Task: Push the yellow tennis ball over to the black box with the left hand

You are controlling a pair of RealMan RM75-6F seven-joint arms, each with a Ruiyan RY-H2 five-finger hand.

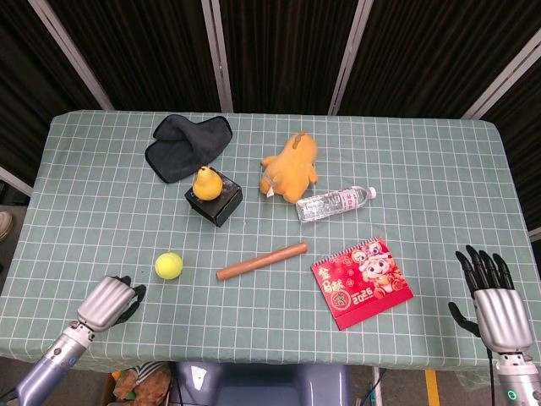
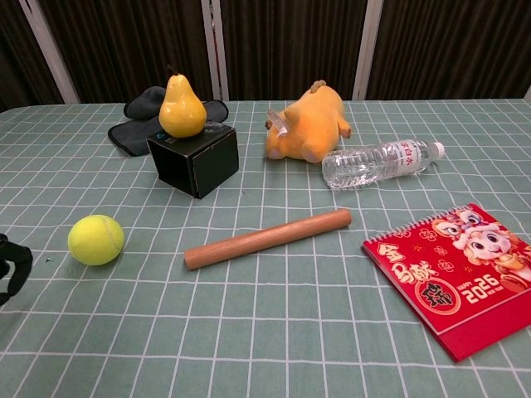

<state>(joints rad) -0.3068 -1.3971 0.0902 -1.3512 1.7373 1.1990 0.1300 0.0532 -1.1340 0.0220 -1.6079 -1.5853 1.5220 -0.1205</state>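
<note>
The yellow tennis ball (image 1: 168,266) (image 2: 95,240) lies on the green checked cloth at the front left. The black box (image 1: 215,203) (image 2: 194,157) stands behind it and to its right, with a yellow pear (image 1: 205,183) (image 2: 182,107) on top. My left hand (image 1: 110,303) (image 2: 12,267) hovers over the table's front left, just short of the ball and not touching it; its fingers are curled in and hold nothing. My right hand (image 1: 494,300) stays at the front right edge with fingers spread, seen only in the head view.
A wooden rolling pin (image 1: 261,260) lies right of the ball. Further right lie a red calendar (image 1: 361,282) and a water bottle (image 1: 336,203). An orange plush toy (image 1: 290,167) and a dark cloth (image 1: 187,145) are at the back.
</note>
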